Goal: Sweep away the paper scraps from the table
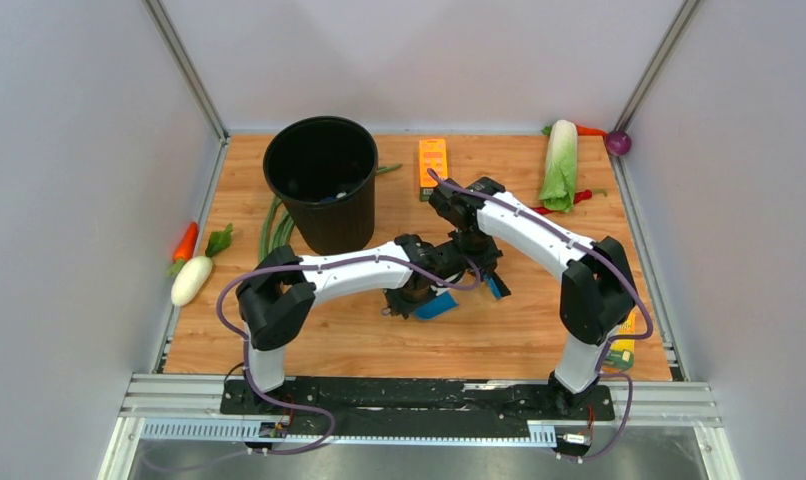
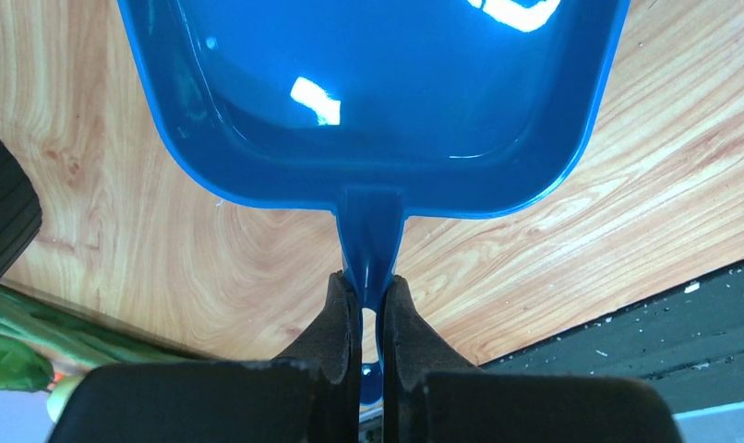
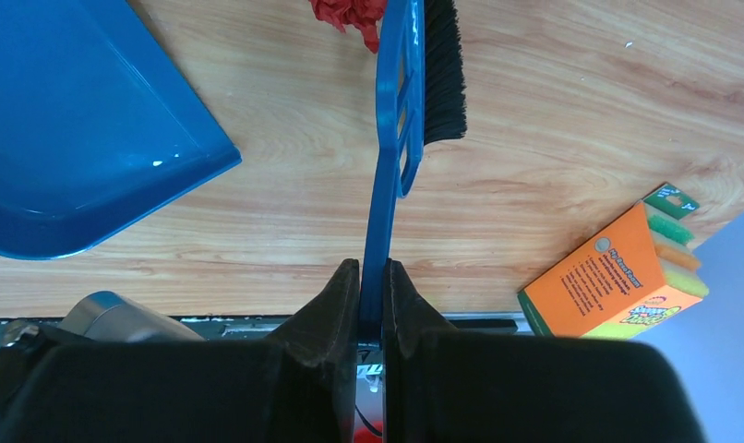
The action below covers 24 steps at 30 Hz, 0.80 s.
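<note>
**Dustpan (image 1: 437, 305) and brush (image 1: 495, 287) both clamped at mid-table**

Top view first. Your left arm (image 1: 349, 272) and right arm (image 1: 539, 232) meet over the middle of the table (image 1: 539, 335), just in front of the black bucket (image 1: 321, 180). The blue dustpan shows under the left wrist and the blue brush under the right, close together. You can't see any red paper from up here; the arms cover that patch. An orange sponge pack (image 1: 433, 165) lies behind the arms. A cabbage (image 1: 560, 165) and a purple ball (image 1: 619, 143) sit in the far right corner, and a carrot (image 1: 184, 242) and a white radish (image 1: 191, 280) on the left edge.

Left wrist now. Your left gripper (image 2: 371, 314) is pinched tight on the dustpan's narrow handle. The glossy pan spreads out ahead of the fingers, over the wood. The black rail (image 2: 682, 323) runs across the lower right.

Right wrist. Your right gripper (image 3: 372, 305) is squeezed onto the brush's thin blue handle, with the black bristles (image 3: 442, 65) facing right. One crumpled red paper scrap (image 3: 350, 11) lies on the wood at the top edge. It sits right against the back of the brush head, on the side facing the dustpan. The pan's lip lies to the left, apart from the scrap.
</note>
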Each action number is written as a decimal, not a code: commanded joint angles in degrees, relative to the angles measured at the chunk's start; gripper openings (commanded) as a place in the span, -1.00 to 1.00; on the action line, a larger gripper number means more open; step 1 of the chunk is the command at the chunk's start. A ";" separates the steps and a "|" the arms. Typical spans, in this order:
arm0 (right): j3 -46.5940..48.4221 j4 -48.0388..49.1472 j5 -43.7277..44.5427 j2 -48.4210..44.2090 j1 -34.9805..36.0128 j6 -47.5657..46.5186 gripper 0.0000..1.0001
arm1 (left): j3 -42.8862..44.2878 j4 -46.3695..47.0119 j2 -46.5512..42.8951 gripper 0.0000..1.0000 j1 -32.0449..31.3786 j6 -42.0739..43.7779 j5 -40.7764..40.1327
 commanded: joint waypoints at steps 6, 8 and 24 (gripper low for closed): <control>3.08 7.47 -7.00 -0.68 4.61 -4.65 -1.00 | -2.09 2.83 -1.33 -1.00 0.06 2.44 -0.21; 2.29 8.26 -8.14 -1.82 5.22 -5.53 -1.00 | -2.09 3.01 -1.59 -1.00 0.06 2.71 -0.92; -4.38 11.78 -18.26 -15.52 8.83 -9.75 -1.00 | -0.77 4.59 -0.90 -1.00 0.59 3.50 -2.41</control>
